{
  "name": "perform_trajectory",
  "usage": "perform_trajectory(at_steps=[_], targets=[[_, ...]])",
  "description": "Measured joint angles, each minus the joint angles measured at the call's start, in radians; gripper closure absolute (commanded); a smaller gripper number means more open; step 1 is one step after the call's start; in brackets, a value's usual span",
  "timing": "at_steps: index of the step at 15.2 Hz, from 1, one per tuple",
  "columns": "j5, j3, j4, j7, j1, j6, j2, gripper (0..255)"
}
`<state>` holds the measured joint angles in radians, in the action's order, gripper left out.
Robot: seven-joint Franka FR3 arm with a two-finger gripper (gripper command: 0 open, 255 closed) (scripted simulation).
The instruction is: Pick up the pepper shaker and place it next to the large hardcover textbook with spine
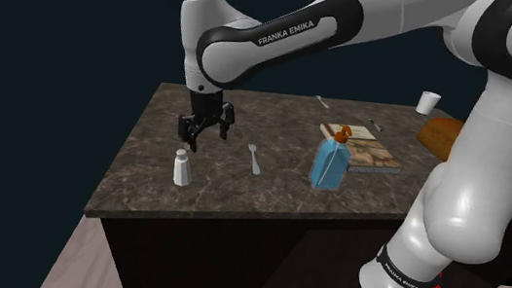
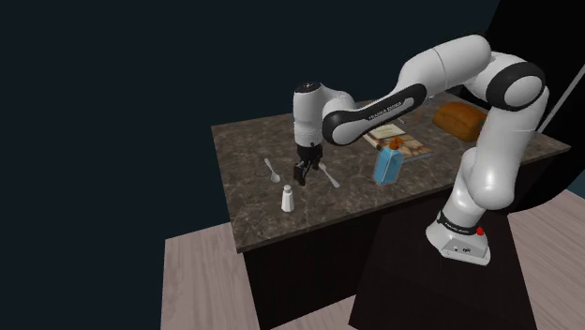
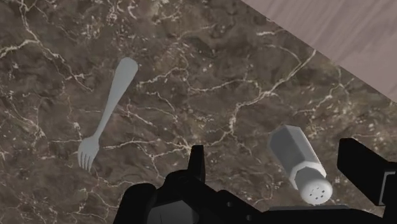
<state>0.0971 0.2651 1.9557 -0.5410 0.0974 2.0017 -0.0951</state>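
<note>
The jaws stood wide apart above the marble desk, gripping nothing. The white pepper shaker stood upright in front of the fingers, touching neither, and close to a desk edge. A pale fork lay near it. Well apart, a blue bottle hid one corner of the textbook, and the arm cut off a brown loaf.

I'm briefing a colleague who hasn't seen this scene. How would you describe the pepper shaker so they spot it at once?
On the dark marble counter, look toward the shoulder view's left end, just below the open end effector. The pepper shaker stands upright there: a small pale faceted jar with a holed cap, unlike the flat fork lying nearby.
</note>
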Motion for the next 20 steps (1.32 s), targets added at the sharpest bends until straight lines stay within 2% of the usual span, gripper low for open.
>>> perform_trajectory(at_steps=[7, 15, 20], targets=[[0.104, 0.0, -0.249, -0.103, 0.059, 0.004, -0.261, 0], [0.126, -0.009, -0.231, -0.119, 0.063, 0.073, -0.314, 0], [0.127, -0.01, -0.23, -0.119, 0.064, 0.076, -0.317, 0]])
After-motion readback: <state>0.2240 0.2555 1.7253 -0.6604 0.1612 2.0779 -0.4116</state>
